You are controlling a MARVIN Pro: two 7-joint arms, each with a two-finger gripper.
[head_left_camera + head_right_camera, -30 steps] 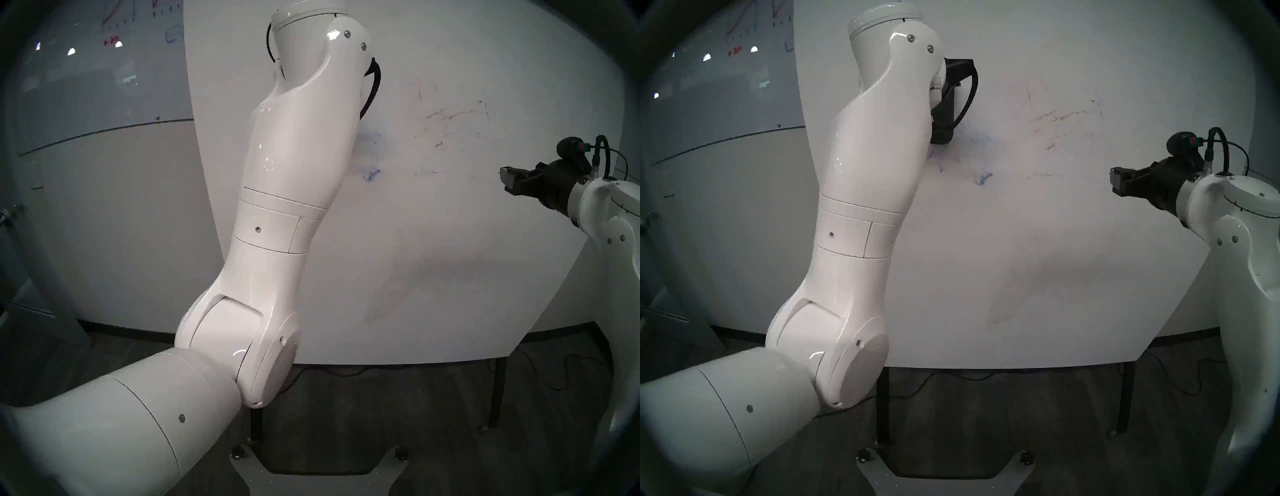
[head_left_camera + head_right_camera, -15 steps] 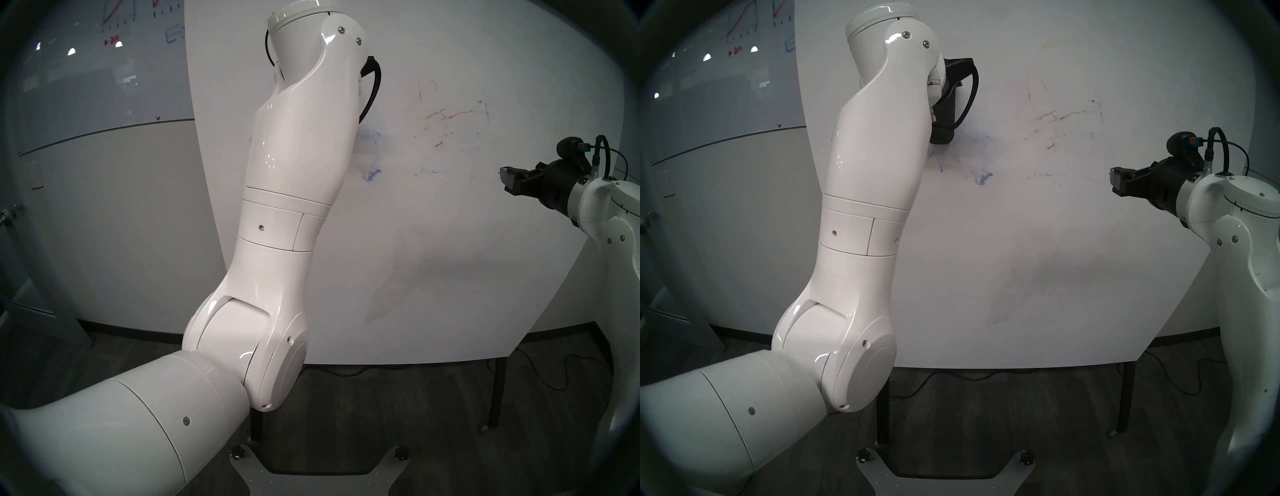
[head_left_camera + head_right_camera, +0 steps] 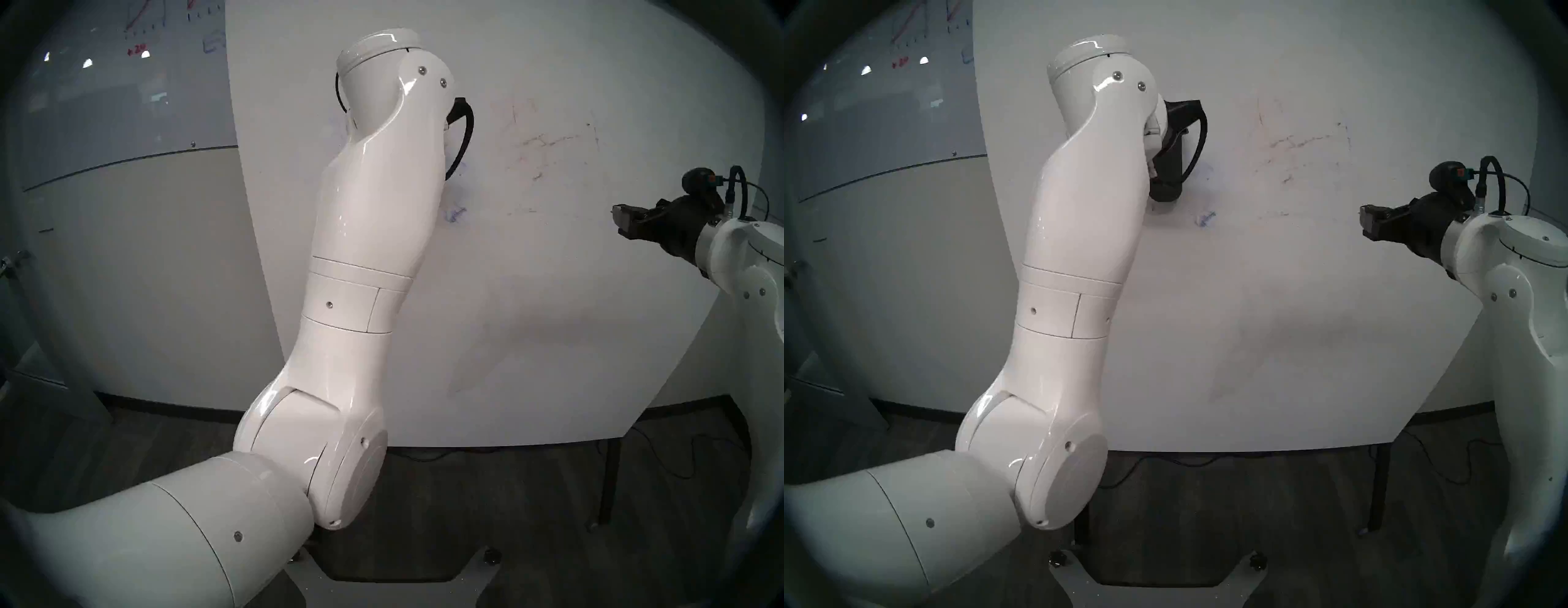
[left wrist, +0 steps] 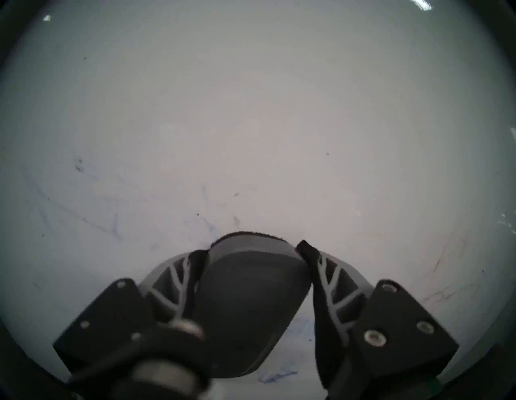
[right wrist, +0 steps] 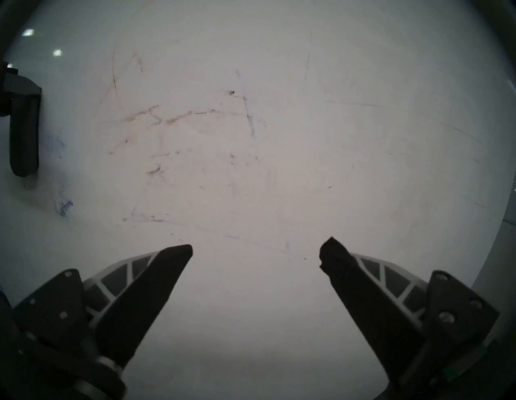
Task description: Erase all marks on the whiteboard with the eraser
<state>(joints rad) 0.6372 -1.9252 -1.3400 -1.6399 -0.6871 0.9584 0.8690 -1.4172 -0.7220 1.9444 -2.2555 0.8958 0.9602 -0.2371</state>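
Left pincer [image 4: 252, 251] grips eraser [image 4: 245, 301] — pressed against whiteboard [image 4: 251, 111].

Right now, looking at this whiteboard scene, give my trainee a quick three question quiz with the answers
1. True or false: the left gripper is shut on the eraser.
2. The right gripper is: A open and empty, B holding a marker, C holding a cloth.
3. What colour is the smudge on the whiteboard just below the eraser?

Key: 1 true; 2 A; 3 blue.
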